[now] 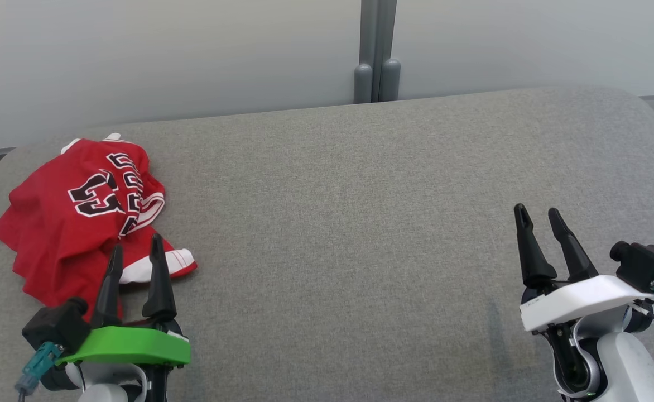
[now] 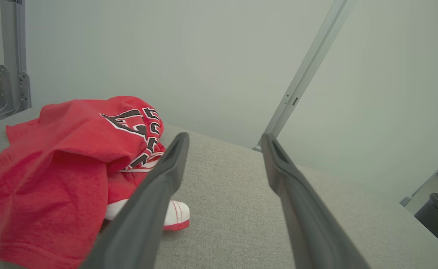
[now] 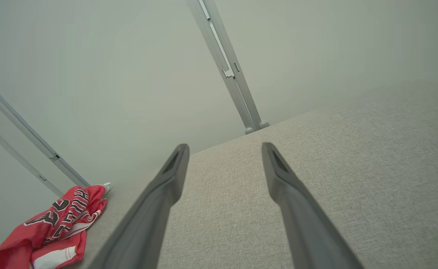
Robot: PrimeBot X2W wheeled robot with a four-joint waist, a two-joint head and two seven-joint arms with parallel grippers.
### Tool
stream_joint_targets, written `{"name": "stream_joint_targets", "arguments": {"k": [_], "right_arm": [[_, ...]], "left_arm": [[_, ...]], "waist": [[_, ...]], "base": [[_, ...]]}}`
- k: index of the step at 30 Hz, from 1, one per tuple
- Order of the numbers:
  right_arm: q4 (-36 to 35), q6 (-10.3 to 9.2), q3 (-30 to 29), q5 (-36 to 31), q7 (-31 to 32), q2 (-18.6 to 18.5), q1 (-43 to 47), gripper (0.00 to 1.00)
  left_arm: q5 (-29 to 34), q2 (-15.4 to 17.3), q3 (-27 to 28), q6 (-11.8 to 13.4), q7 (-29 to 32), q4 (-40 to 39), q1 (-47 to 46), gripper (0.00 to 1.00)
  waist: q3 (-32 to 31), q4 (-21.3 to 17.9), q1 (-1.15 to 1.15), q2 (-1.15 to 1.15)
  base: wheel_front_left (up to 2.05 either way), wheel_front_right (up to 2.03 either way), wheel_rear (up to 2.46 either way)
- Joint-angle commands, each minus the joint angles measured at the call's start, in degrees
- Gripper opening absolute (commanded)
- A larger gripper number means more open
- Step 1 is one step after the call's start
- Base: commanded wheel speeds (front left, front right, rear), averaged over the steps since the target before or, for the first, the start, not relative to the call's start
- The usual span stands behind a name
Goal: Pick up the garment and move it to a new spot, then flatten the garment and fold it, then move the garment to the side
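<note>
Step 1 (pick-up) not yet begun. Crumpled red jersey (image 1: pixel 76 212) w/ black-white lettering: far-left corner of grey fabric-covered table (image 1: pixel 360 223). Left gripper (image 1: pixel 135 243) at its near hem, fingers apart, empty; right gripper (image 1: pixel 537 210) apart, empty, nr right edge. Next: left lowers, pinches cloth.

Garment (image 1: pixel 53 223) on the cushion (image 1: pixel 360 223) — far left end (wall (image 1: pixel 165 56) behind it)

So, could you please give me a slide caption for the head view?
Crumpled red jersey on the grey surface, near the open left gripper.
</note>
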Motion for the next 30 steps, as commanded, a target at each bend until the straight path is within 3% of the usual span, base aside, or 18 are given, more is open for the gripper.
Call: {"name": "stream_joint_targets", "arguments": {"k": [1,30], "right_arm": [[-0.58,0.03,0.14,-1.75,-0.66,-0.26,0.0,1.0],[-0.86,0.03,1.26,-17.45,-5.81,-0.47,1.65,1.0]], "left_arm": [[1.72,0.29,0.05,0.18,-0.35,-0.39,-0.87,1.0],[16.53,0.38,-0.85,0.17,-2.75,0.19,-0.23,1.0]], "waist": [[-0.01,0.02,0.0,0.0],[-0.43,0.49,0.0,0.0]], "base": [[0.0,0.0,0.0],[0.0,0.0,0.0]]}}
